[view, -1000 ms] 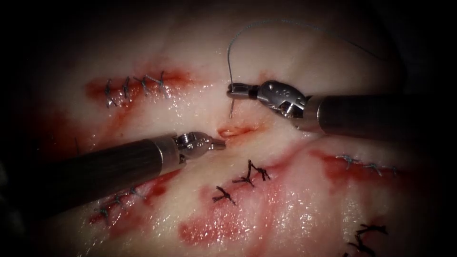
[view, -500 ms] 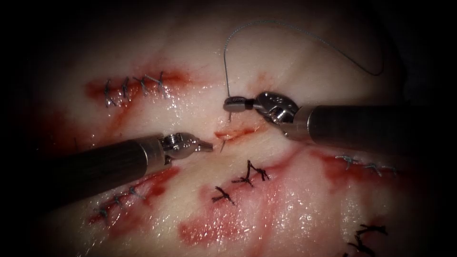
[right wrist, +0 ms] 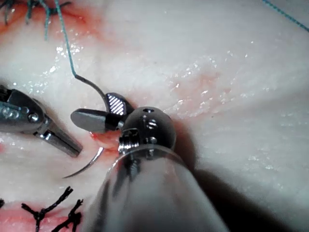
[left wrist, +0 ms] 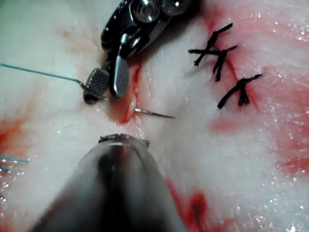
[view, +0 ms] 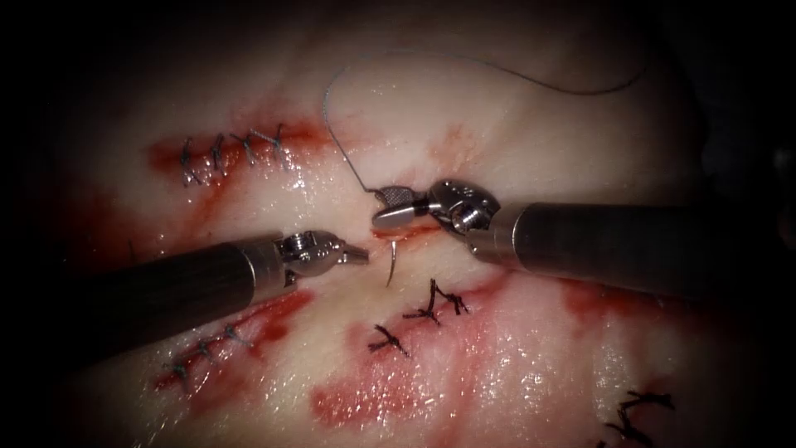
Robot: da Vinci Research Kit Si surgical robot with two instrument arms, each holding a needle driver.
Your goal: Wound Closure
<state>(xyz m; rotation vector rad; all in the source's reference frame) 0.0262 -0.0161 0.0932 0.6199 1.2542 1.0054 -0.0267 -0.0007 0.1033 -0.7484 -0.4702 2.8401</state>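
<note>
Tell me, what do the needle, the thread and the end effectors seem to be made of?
The needle: thin bright metal, likely steel, glinting. The thread: fine bluish-grey strand, probably synthetic; I cannot confirm. The left end effector and right end effector: polished silvery metal with reflections; the right one shows a cross-hatched inner face.

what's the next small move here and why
Probably close the right tool on the needle's thread end again: the tip is out of the tissue by the cut, the right tool is open, holding nothing, and the left, shut and empty, sits close.

The tissue carries dark stitches, red fluid, and thread.
</note>
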